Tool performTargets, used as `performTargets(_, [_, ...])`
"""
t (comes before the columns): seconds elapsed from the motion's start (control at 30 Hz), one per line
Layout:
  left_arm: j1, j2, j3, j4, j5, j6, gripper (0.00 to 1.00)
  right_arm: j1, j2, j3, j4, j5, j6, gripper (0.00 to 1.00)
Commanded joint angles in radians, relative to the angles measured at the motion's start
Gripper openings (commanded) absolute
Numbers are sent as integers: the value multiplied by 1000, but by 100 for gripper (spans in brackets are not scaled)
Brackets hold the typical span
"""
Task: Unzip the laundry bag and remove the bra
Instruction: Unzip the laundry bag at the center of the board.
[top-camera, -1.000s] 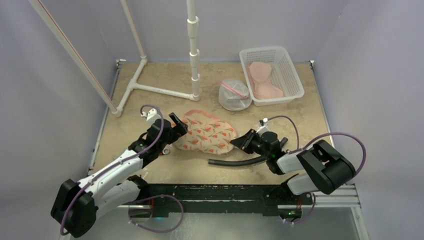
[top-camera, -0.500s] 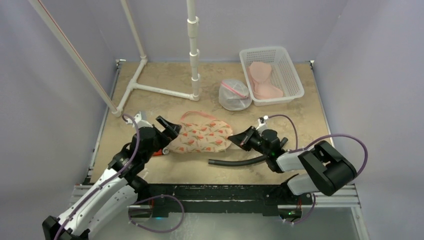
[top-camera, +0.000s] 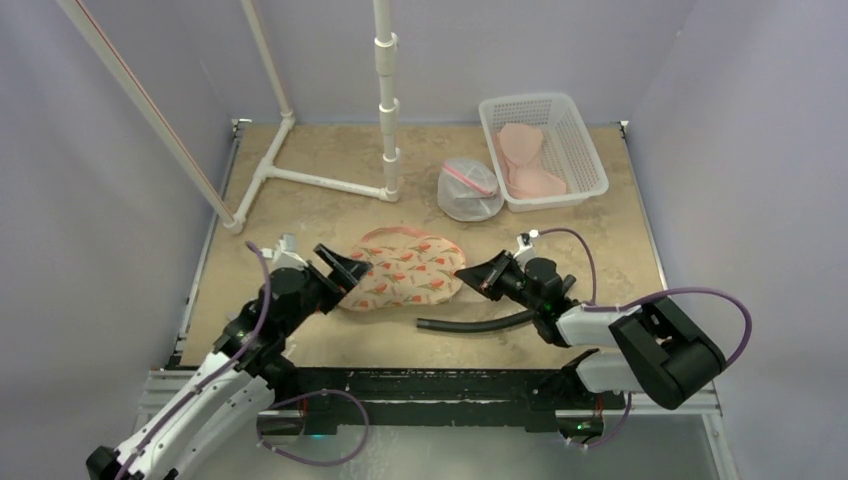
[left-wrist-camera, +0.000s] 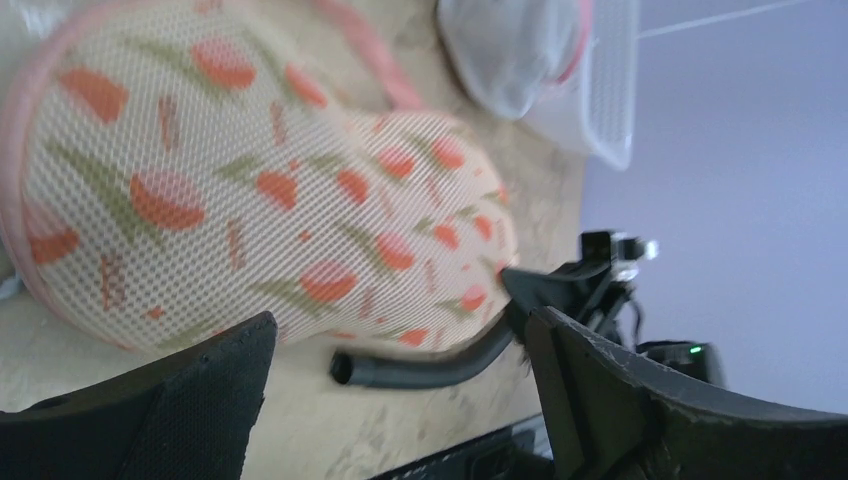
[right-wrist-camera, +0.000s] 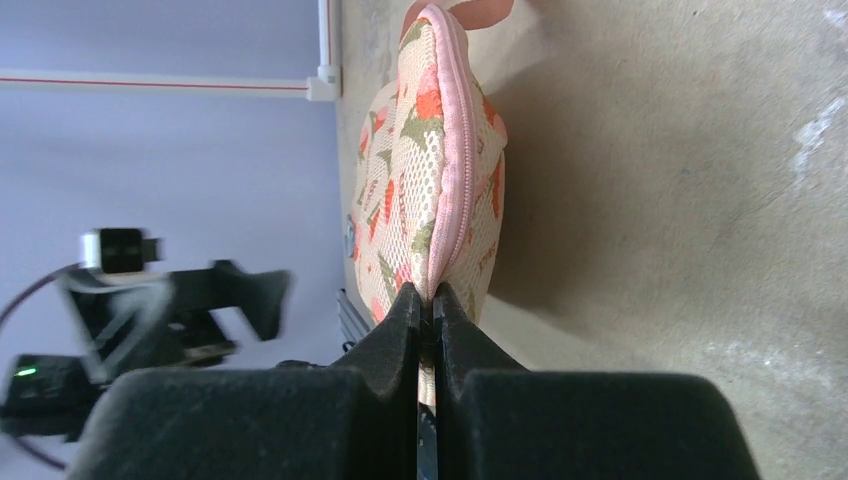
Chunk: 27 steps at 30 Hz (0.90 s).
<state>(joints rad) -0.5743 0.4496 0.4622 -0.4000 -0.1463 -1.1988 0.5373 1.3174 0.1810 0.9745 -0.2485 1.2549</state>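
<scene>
Two tools sit at opposite ends of one floral mesh laundry bag (top-camera: 405, 272), its right end held up off the surface at the centre. The right tool (top-camera: 467, 276) is pinched tight on the bag's right end. In the right wrist view its fingers (right-wrist-camera: 400, 330) meet on the pink zip seam, and the zip looks closed along the length that shows. The left tool (top-camera: 352, 272) stands wide, gripping nothing, with the bag's left end just beside its fingers. Whether they touch the mesh cannot be told, and what the bag holds does not show through it.

One black hose (top-camera: 470, 324) lies on the surface just below the bag, running from under the right arm toward the lower centre of the frame.

One smaller white mesh bag (top-camera: 468, 190) with a pink zip sits above and to the right, well apart from the floral one. It touches one white basket (top-camera: 590, 165) at the upper right, which holds pale pink bra cups (top-camera: 525, 160); how many garments cannot be told. One white pipe frame (top-camera: 388, 110) stands at the upper left and centre.
</scene>
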Motion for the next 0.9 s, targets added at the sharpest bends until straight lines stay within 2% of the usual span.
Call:
performTargets(0.0, [-56,43,-164,270,162,-137,93,26,-7,17,35,10,75,0])
performTargets(0.17, [-130,108,-179,412,149,-162,93,56,-40,44,-34,60,113,0])
performTargets(0.4, [-311,302,-160,551,-15,-192,93,84,-21,68,-51,97,159,0])
performTargets(0.53, [-364,409,-153,603,-68,-247,93,102,-27,78,-81,118,155,0])
performTargets(0.67, [-390,431,-146,562,-141,-320,93,102,-57,80,-125,137,127,0])
performTargets(0.87, [-392,425,-146,408,-275,-438,92,102,-94,69,-159,146,74,0])
